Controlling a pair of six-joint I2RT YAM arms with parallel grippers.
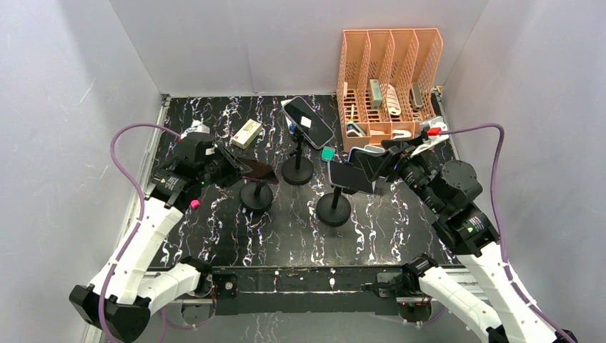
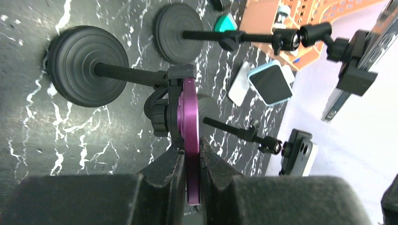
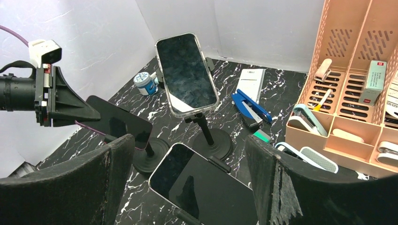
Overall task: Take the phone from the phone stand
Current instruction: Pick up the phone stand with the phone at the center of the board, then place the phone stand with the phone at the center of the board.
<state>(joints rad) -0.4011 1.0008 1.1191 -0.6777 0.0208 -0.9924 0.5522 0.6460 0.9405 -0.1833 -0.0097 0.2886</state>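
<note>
Three phones sit on black round-based stands. My left gripper (image 2: 191, 159) is shut on the edge of the purple phone (image 2: 190, 117), which rests in the cradle of the left stand (image 2: 88, 65). From above, that phone (image 1: 256, 170) is beside the left gripper (image 1: 232, 163). My right gripper (image 3: 187, 173) is open, near the right end of the dark-screened phone (image 3: 206, 187) on the right stand (image 1: 334, 209), not around it. The middle phone (image 3: 186, 72), in a clear case, stands highest on its stand (image 1: 297, 171).
An orange desk organizer (image 1: 389, 78) with small items stands at the back right. A white box (image 1: 246, 133), a blue stapler (image 3: 251, 110), a teal piece (image 1: 327, 153) and a pink cube (image 1: 194, 204) lie on the black marbled table. Grey walls enclose three sides.
</note>
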